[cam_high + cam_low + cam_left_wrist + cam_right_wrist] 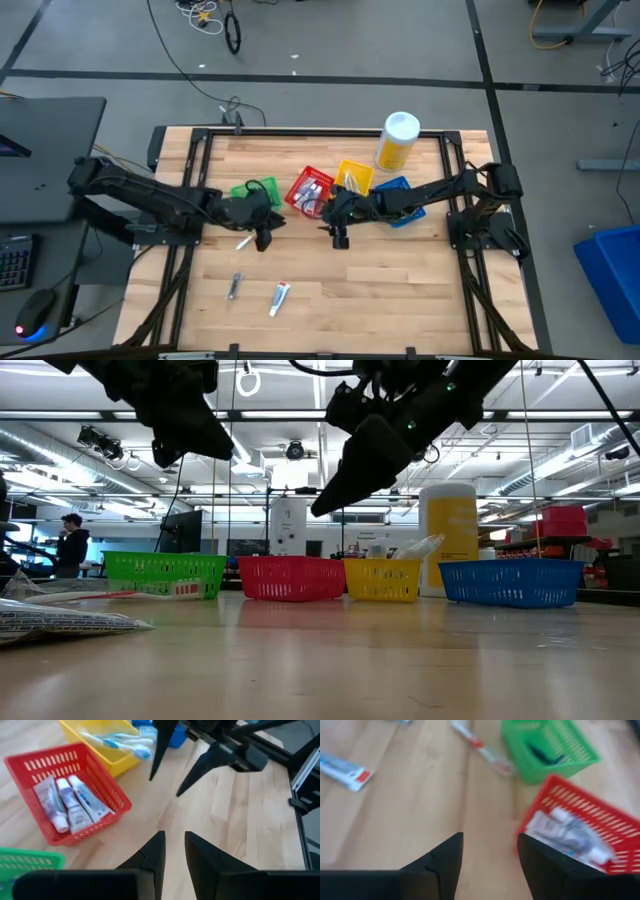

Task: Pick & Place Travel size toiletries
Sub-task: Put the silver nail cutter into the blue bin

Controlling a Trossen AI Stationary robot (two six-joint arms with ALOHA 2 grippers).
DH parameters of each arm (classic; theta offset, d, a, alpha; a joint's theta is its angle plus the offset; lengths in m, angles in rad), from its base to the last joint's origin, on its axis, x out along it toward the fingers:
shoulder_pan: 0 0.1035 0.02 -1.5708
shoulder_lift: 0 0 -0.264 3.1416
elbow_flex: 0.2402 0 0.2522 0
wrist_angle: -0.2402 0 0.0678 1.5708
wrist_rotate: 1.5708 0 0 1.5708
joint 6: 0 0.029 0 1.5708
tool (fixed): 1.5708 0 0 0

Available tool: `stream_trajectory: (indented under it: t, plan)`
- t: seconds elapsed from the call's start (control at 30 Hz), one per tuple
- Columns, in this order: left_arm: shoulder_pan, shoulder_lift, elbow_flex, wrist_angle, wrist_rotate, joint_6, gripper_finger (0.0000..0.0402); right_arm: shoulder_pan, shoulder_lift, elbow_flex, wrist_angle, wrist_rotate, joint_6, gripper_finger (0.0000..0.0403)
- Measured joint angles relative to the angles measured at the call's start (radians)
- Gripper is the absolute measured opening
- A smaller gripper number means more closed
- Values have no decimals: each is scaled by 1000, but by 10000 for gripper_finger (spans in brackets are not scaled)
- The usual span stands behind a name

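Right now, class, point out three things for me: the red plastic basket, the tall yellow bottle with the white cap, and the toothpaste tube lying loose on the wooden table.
Red plastic basket [102, 780]: left wrist view, its side wall.
Tall yellow bottle [393, 152]: high view, its body.
Loose toothpaste tube [280, 296]: high view, mid-tube.

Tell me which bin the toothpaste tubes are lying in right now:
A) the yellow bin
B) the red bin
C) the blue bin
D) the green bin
B: the left wrist view shows the white toothpaste tubes lying side by side inside the red bin, while the yellow bin next to it holds toothbrushes.
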Motion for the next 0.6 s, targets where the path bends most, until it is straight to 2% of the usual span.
stream_trajectory:
  t: [0.13, 0.3, 0.47, 0.6]
  plan:
    - [-41, 35, 0, -5, -4, -20, 82, 37, 0, 0, -46, -1, 49, 189]
    - [-107, 51, 0, -83, 34, -149, 83, 82, 0, 0, -97, -1, 138, 182]
    - [-166, 51, 0, -176, 35, -257, 83, 135, 0, 0, -135, 0, 152, 183]
    - [-195, 51, 0, -171, 21, -317, 83, 186, 0, 0, -146, 0, 150, 188]
